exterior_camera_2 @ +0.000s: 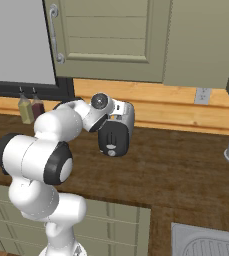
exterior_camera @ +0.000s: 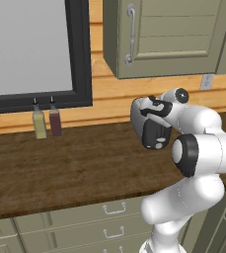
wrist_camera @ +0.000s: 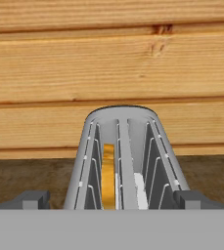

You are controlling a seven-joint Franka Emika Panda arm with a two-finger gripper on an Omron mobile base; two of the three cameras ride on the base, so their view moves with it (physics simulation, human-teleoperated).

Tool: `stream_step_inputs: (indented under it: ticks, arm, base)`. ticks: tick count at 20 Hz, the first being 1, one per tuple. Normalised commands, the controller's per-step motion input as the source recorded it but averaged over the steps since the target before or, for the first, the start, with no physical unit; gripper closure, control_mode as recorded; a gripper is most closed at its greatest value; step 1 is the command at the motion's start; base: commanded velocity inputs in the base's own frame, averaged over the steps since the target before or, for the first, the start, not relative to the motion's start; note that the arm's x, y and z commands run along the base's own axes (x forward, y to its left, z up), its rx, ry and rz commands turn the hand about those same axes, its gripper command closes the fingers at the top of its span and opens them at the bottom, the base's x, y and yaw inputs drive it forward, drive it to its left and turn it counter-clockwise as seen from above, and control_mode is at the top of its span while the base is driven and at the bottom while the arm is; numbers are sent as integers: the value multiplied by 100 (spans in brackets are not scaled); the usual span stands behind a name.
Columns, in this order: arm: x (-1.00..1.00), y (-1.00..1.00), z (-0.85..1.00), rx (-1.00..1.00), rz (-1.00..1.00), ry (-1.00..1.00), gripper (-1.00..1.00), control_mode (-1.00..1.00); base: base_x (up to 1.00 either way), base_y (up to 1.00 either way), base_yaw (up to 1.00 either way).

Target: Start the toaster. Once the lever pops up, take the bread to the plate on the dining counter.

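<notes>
We had the pincer [wrist_camera: 111,200] spread wide, its two dark fingertips [wrist_camera: 31,199] straddling the silver toaster [wrist_camera: 125,151] and gripping nothing. The bread [wrist_camera: 108,176] sat upright in the toaster's left slot, at about seven o'clock of the toaster's middle. From the right base, the toaster [exterior_camera_2: 117,131] stood on the dark wood bench [exterior_camera_2: 186,170], two bottles [exterior_camera_2: 30,109] away at nine o'clock.

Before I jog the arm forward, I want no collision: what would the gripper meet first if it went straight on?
Likely the toaster: its slots lie dead ahead of the open gripper, with the bread in the left slot. Depth is unclear.
</notes>
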Motion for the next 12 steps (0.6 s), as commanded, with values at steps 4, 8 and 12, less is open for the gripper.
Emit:
stream_step_inputs:
  ticks: [4, 8, 12]
  arm:
    - [0, 0, 0, 0, 0, 0, -100, -100]
    - [0, 0, 0, 0, 0, 0, -100, -100]
    - [0, 0, 0, 0, 0, 0, -100, -100]
  base:
    - [0, 0, 0]
    - [0, 0, 0]
    - [0, 0, 0]
